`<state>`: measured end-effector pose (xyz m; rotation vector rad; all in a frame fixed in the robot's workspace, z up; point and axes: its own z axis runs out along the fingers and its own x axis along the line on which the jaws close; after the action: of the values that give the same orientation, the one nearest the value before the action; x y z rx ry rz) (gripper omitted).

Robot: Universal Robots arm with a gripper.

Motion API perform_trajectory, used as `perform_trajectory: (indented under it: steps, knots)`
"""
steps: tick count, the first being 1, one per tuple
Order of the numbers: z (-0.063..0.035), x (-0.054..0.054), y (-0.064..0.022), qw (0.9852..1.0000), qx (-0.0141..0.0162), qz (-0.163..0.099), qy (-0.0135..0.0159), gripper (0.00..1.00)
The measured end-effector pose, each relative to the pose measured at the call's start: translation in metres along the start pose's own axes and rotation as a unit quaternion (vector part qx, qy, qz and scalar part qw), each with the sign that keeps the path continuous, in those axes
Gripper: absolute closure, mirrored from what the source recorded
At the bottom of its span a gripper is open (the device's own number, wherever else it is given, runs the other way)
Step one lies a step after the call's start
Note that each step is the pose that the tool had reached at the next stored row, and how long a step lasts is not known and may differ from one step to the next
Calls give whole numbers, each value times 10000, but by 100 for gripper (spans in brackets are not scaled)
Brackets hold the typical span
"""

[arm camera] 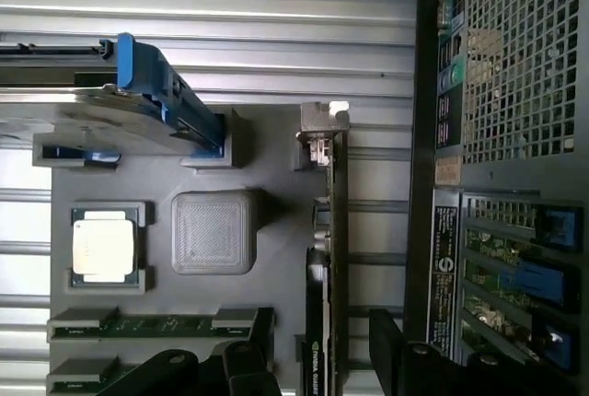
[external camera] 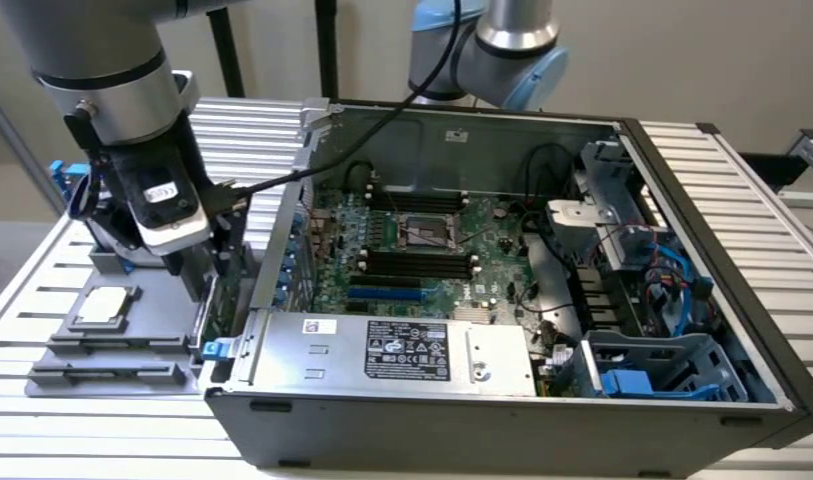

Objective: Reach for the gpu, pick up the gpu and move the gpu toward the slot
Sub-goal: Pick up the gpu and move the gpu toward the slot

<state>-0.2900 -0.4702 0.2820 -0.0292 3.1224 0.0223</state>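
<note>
The jaws stand wide apart and hold nothing. They hang low over the grey parts tray (arm camera: 276,258) on the slatted bench (arm camera: 230,9), just beside the open computer case (external camera: 513,420).

The gpu (arm camera: 337,221) stands on its long edge in a groove of that tray. Its upper edge runs through the gap between the jaws, with one jaw on each side (neither appears to touch it). Its silver bracket (arm camera: 322,124) is at the end of the card farthest from the jaws.

Out past the jaw that faces away from the case, the tray carries a raised square block (arm camera: 213,232), a processor chip (arm camera: 104,247), two memory sticks (arm camera: 138,325) and a hard drive in a blue frame (arm camera: 156,106). Past the other jaw is the case's rear panel with its perforated grille (arm camera: 525,55). The motherboard (external camera: 433,250) lies inside the case, well apart from the jaws.
</note>
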Motion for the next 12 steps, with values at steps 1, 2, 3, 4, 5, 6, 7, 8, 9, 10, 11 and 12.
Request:
perform_trajectory:
  steps: [1, 2, 3, 4, 5, 6, 7, 8, 9, 10, 11, 12]
  knots:
    - [19, 3, 0, 10000, 0, 0, -10, 47]
    - [36, 5, -1, 10000, 0, 2, -19, 47]
    - [55, 9, -1, 10000, 0, 6, -29, 47]
    - [73, 13, -1, 10000, 1, 15, -37, 47]
    - [90, 19, -1, 10000, 1, 28, -47, 47]
    - [107, 25, -1, 10000, 2, 40, -57, 47]
    - [126, 32, -1, 10000, 2, 52, -68, 47]
    - [144, 39, -1, 9999, 2, 65, -79, 47]
    - [160, 45, -1, 9999, 3, 76, -90, 47]
    - [176, 51, -2, 9999, 3, 86, -102, 47]
    - [191, 56, -2, 9999, 4, 95, -114, 47]
    - [206, 59, -2, 9999, 4, 103, -125, 47]
